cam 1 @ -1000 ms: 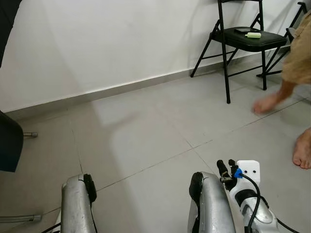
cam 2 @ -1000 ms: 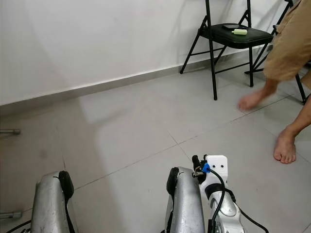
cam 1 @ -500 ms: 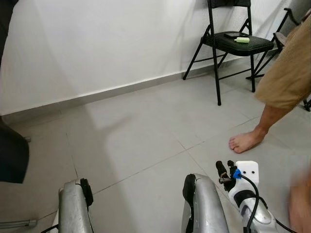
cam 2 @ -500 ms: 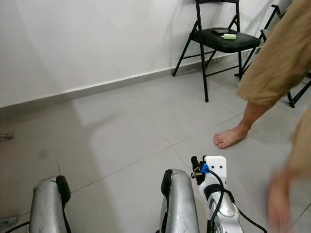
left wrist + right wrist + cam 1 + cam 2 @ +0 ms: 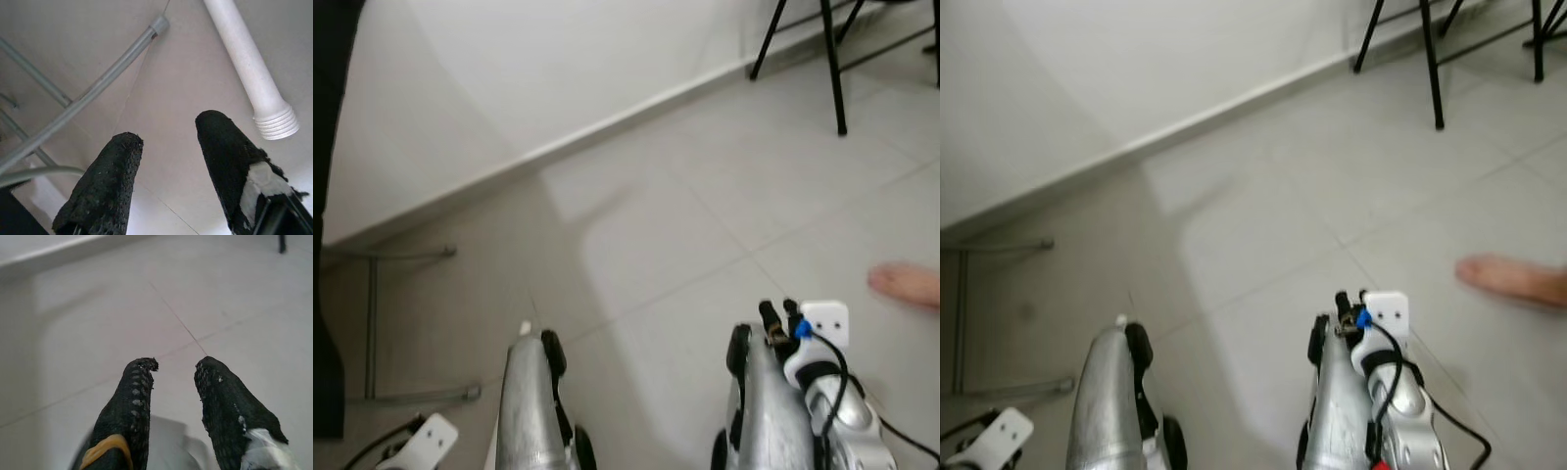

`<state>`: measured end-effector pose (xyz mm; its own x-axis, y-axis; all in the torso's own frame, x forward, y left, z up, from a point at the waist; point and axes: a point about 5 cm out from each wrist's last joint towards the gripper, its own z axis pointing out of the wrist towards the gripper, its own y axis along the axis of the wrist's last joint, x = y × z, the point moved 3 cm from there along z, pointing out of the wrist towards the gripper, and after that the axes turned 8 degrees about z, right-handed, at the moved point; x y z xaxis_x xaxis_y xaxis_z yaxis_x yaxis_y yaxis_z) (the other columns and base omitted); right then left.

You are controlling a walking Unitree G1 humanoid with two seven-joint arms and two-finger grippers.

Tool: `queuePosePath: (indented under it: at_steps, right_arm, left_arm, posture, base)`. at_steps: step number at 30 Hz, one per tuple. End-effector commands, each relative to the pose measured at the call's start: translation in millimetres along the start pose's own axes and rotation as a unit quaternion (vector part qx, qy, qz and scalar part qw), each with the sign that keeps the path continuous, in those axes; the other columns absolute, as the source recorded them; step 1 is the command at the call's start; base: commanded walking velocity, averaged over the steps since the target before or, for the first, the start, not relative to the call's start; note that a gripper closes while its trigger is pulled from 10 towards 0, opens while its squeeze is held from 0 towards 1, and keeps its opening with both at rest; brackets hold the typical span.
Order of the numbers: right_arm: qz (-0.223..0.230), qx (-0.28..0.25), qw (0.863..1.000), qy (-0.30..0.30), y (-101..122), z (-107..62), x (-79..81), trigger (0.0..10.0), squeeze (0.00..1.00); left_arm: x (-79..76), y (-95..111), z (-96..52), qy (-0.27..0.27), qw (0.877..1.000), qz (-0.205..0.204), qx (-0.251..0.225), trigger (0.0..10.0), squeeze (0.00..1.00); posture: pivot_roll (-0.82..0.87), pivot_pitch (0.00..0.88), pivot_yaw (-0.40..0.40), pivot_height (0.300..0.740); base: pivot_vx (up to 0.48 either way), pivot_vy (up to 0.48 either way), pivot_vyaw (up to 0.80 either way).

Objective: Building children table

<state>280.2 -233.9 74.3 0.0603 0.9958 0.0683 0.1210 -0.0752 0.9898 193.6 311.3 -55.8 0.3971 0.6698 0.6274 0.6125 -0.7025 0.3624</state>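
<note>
A white round table leg (image 5: 246,65) with a ridged end lies on the floor in the left wrist view, just beyond my left gripper (image 5: 168,129). That gripper is open, with nothing between its black fingers (image 5: 105,186), and hangs low over the tiles. My right gripper (image 5: 177,363) is open too, empty, and points at bare floor. Both silver arms, left (image 5: 530,411) and right (image 5: 771,411), hang at the bottom of the head views.
Grey metal tubes (image 5: 93,90) lie beside the white leg; a tube frame (image 5: 372,323) stands on the floor at my left. Black chair legs (image 5: 832,69) rise at the far right by the wall. A person's bare foot (image 5: 906,286) rests on the tiles at right.
The camera has tipped down and turned, so the chair seat has left the top of the view. The person has stepped; one foot now rests at the right edge. My left gripper has risen; my right is about where it was.
</note>
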Motion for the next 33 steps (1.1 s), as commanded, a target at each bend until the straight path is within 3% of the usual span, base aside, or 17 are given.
queuePosePath:
  at_steps: [1, 19, 33]
  right_arm:
    - [0.003, 0.024, 1.0, 0.001, -12.4, -4.1, 2.7, 10.0, 0.0]
    - [-0.002, 0.025, 1.0, 0.006, -11.4, -3.3, 2.1, 10.0, 0.0]
    - [-0.014, 0.021, 0.999, 0.025, -0.8, 3.8, -1.6, 10.0, 0.0]
  left_arm:
    - [0.9, -15.2, -3.5, -0.002, 1.0, 0.002, 0.023, 10.0, 0.0]
    - [-2.2, -19.1, -4.3, 0.0, 1.0, -0.003, 0.025, 10.0, 0.0]
    - [-19.0, -18.7, -5.0, -0.005, 0.999, -0.023, 0.029, 10.0, 0.0]
  posture:
    - [0.15, 0.318, 0.119, 0.49]
    - [0.14, 0.302, 0.096, 0.55]
    - [0.11, 0.289, 0.044, 0.615]
  base:
    - [0.0, 0.0, 0.0]
    - [0.0, 0.0, 0.0]
    - [0.0, 0.0, 0.0]
